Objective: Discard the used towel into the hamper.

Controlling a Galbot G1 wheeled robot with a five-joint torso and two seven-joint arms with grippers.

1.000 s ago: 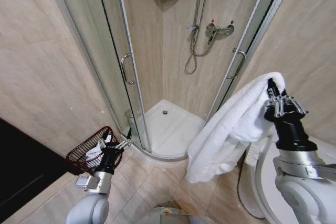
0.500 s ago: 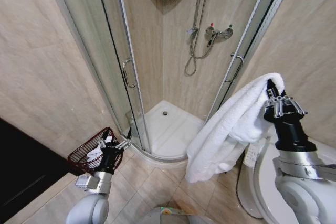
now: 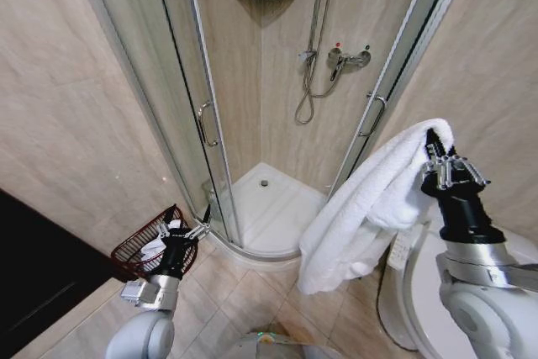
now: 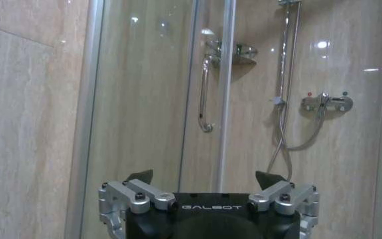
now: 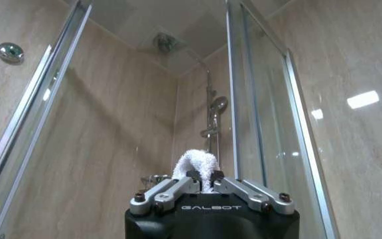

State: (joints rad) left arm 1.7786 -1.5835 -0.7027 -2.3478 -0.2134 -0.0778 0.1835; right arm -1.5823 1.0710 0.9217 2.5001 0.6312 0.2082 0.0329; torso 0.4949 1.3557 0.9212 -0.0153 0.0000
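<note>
While the right end effector point(image 3: 438, 160) pinches the towel point(image 3: 363, 208) high, that trailing cloth could miss the hamper point(image 3: 145, 245) beside the spread left end effector point(image 3: 187, 230).

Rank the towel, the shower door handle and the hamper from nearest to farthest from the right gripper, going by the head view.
1. Towel: clamped in the right gripper, draping down toward the robot's left.
2. Shower door handle: on the glass door just above and left of the gripper.
3. Hamper: on the floor at the far left, behind the left gripper.
</note>
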